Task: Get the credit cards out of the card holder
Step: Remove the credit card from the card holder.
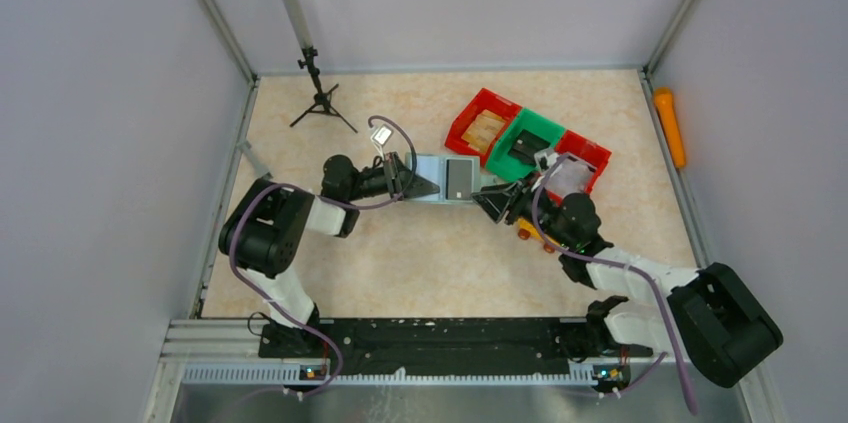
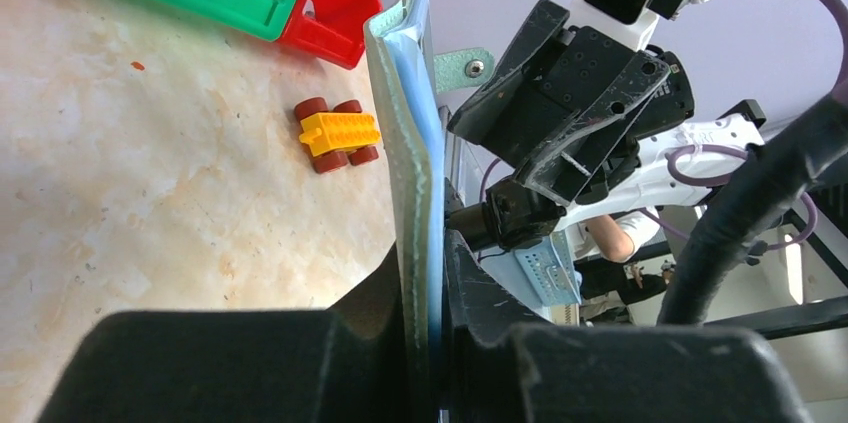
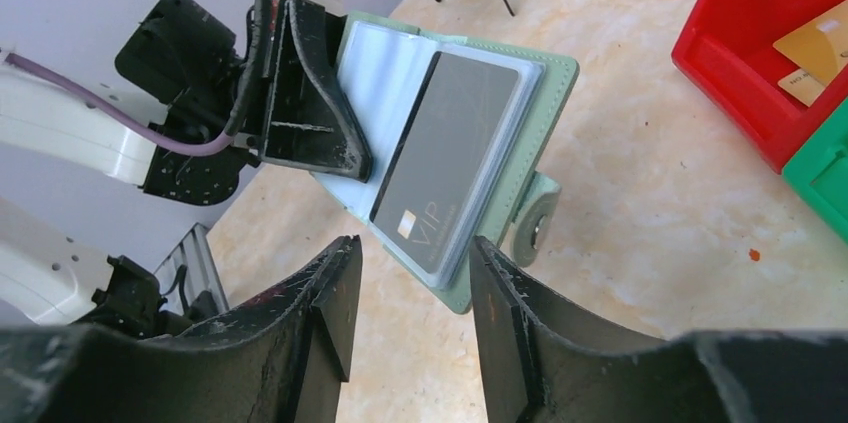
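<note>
The card holder (image 1: 443, 180) is grey-green, open, and held above the table. My left gripper (image 1: 412, 183) is shut on its left part; in the left wrist view the holder (image 2: 408, 133) runs edge-on between the jaws. A dark grey card marked VIP (image 3: 450, 148) sits in the holder's clear sleeve (image 3: 540, 138). My right gripper (image 3: 410, 253) is open and empty, its fingertips just short of the holder's near edge, on either side of the card's corner. It also shows in the top view (image 1: 492, 199). A tan card (image 3: 822, 38) lies in the red bin.
Red (image 1: 478, 121), green (image 1: 527, 143) and red (image 1: 585, 158) bins stand in a row behind the holder. A yellow toy car (image 2: 336, 133) sits on the table under my right arm. A small tripod (image 1: 318, 95) stands at the back left. An orange object (image 1: 669, 126) lies by the right wall.
</note>
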`<state>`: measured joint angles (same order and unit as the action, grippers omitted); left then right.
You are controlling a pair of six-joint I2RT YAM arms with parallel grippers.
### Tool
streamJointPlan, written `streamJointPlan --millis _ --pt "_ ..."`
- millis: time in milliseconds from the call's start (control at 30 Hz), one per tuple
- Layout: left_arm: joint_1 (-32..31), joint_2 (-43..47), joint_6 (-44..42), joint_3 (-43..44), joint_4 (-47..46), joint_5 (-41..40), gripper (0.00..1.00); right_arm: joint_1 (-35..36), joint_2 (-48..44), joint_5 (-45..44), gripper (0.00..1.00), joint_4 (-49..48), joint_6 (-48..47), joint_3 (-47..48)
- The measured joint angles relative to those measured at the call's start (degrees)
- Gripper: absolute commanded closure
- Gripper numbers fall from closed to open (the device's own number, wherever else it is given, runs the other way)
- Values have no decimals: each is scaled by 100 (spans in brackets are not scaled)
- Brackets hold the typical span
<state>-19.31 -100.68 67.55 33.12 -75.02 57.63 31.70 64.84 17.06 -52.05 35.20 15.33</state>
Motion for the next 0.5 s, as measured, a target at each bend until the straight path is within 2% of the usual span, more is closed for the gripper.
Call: streamJointPlan --millis 33,100,167,500 --pt "-4 7 -33 0 46 0 100 0 9 22 49 -31 0 0" --pt "-24 42 -105 0 144 0 100 0 35 57 30 -72 11 0" --pt "-31 85 -155 0 197 -2 100 0 66 59 20 -50 28 0" --pt "-35 317 -302 -79 260 -26 100 -37 -118 -501 13 365 -7 2"
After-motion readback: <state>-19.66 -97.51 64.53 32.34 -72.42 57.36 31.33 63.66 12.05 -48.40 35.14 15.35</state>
